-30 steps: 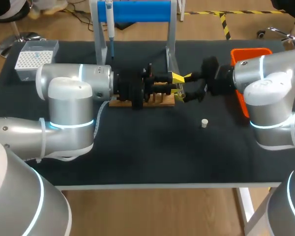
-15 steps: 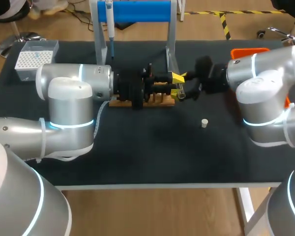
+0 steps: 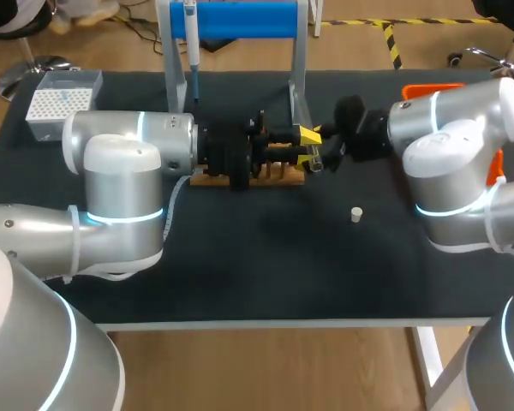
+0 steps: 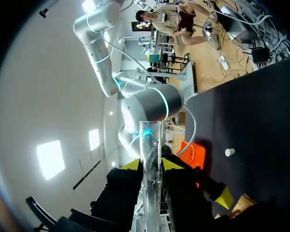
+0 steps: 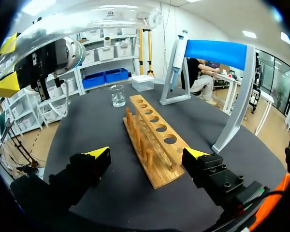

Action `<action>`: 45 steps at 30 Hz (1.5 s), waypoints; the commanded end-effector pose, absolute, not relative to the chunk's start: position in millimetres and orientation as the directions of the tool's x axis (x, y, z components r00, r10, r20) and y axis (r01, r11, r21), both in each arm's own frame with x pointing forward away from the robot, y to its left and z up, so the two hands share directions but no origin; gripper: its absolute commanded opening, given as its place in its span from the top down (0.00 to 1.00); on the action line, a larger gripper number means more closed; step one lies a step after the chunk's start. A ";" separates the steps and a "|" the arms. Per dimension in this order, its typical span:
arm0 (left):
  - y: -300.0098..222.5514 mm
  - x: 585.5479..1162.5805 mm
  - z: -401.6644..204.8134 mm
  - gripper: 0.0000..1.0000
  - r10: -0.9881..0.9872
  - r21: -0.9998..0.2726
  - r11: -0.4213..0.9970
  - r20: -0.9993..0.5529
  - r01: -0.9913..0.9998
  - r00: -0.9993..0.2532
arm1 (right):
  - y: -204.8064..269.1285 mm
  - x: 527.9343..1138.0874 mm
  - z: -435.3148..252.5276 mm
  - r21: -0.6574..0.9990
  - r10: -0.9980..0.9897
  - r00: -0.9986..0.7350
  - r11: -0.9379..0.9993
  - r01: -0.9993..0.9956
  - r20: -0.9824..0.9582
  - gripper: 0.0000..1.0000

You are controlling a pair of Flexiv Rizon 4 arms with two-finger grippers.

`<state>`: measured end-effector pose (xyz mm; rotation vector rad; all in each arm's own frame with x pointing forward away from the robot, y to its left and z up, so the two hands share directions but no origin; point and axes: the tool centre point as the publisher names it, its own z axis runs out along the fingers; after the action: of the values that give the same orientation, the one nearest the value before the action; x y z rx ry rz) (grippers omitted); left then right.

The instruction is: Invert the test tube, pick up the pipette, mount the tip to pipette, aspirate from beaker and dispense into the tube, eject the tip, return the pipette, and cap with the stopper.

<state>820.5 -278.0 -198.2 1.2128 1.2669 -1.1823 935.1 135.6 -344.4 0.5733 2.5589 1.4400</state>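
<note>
A clear glass test tube (image 4: 150,159) is held between the yellow tips of my left gripper (image 4: 150,164), which is shut on it above the right end of the wooden rack (image 3: 248,175). In the right wrist view the same tube (image 5: 87,24) lies level above and ahead of my right gripper (image 5: 147,159), which stands wide open with nothing between its fingers. My right gripper (image 3: 325,152) is just right of my left gripper (image 3: 307,137). The pipette (image 3: 191,43) hangs on the blue stand (image 3: 240,19). A white stopper (image 3: 356,214) sits on the mat. The beaker (image 5: 117,95) stands beyond the rack.
A tip box (image 3: 56,103) sits at the back left corner. An orange bin (image 3: 445,89) stands at the back right, partly behind my right arm. The black mat (image 3: 265,257) lies bare in front of the rack apart from the stopper.
My right arm has swung left, bringing its open gripper closer to the left gripper and the tube. The left arm and the tube have kept still.
</note>
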 end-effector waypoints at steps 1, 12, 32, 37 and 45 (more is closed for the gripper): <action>-278.1 821.1 -198.2 1.00 0.043 -0.016 0.025 -0.999 1.000 -0.017 | 136.0 934.3 -344.8 0.848 0.399 -0.915 0.466 0.254 0.054 0.00; -274.6 821.4 -197.0 1.00 0.035 -0.045 0.043 -0.998 0.998 -0.046 | 136.0 934.3 -344.8 0.848 0.399 -0.915 0.466 0.254 0.054 0.00; -226.8 869.0 -151.5 1.00 -0.066 -0.641 0.030 -0.767 0.767 -0.638 | 136.0 934.3 -344.8 0.848 0.399 -0.915 0.466 0.254 0.054 0.00; -224.6 878.0 -148.7 1.00 -0.034 -0.707 0.025 -0.707 0.707 -0.706 | 136.0 934.3 -344.8 0.848 0.399 -0.915 0.466 0.254 0.054 0.00; -224.6 878.0 -148.7 1.00 -0.034 -0.707 0.025 -0.707 0.707 -0.706 | 136.0 934.3 -344.8 0.848 0.399 -0.915 0.466 0.254 0.054 0.00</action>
<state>876.8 -225.0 -149.3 0.6803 1.7528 -1.7350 934.3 136.0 -344.6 0.5745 2.5567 1.4392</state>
